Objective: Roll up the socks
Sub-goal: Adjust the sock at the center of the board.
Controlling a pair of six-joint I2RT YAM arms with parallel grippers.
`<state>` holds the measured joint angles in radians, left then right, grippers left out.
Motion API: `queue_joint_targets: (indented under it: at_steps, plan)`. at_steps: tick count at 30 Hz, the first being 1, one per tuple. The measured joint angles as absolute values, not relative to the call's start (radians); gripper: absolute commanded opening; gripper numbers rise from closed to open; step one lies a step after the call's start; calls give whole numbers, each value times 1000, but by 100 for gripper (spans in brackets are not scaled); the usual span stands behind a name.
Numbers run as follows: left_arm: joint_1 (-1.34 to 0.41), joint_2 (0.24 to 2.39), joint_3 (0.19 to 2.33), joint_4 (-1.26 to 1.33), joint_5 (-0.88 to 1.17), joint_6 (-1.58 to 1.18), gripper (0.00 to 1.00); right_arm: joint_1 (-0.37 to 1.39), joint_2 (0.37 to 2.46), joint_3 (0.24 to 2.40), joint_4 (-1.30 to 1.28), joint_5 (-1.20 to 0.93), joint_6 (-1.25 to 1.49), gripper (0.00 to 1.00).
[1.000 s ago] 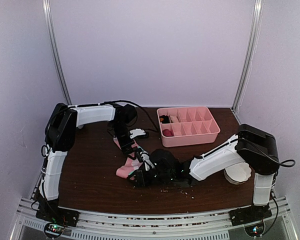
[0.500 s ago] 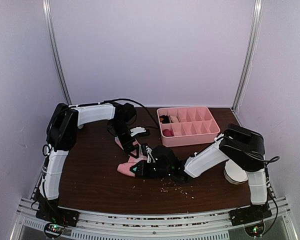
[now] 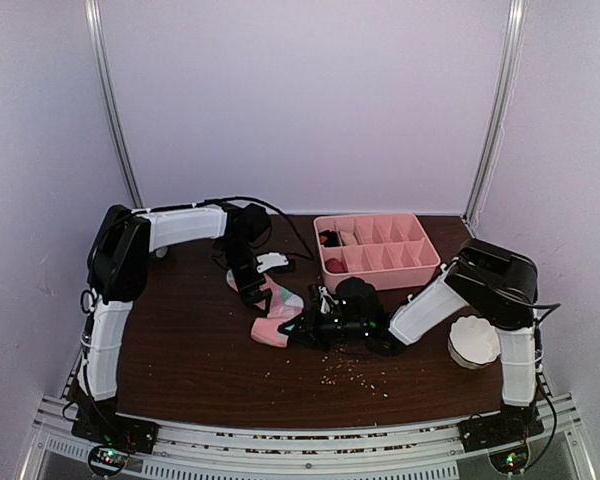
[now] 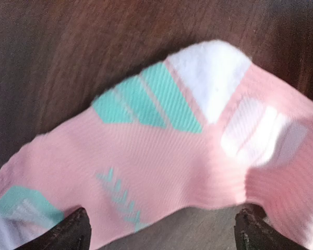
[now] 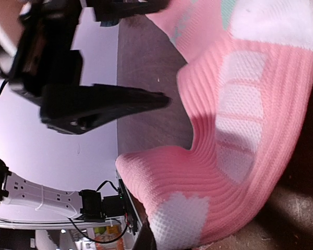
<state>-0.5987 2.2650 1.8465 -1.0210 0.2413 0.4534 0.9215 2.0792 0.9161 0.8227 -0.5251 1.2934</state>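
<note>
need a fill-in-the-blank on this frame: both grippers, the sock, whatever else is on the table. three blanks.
1. The left gripper hovers over the pink sock with its jaws ___.
2. The right gripper has its jaws ___ on that sock.
3. The white cup stands on the table beside the base of the ___ arm.

Missing words: open; shut; right

sock (image 3: 277,318) on table (image 3: 180,345), tray (image 3: 382,279) behind
</note>
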Motion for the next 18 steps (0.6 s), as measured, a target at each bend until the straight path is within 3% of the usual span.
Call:
queue_joint_targets:
  at_steps: [8, 18]
  plan:
    - [-584, 1964, 1680, -977, 125, 564, 98, 912, 2135, 920, 795, -605, 1431, 0]
    - [-579, 1820, 1453, -963, 252, 654, 98, 912, 2135, 971, 852, -655, 1552, 0]
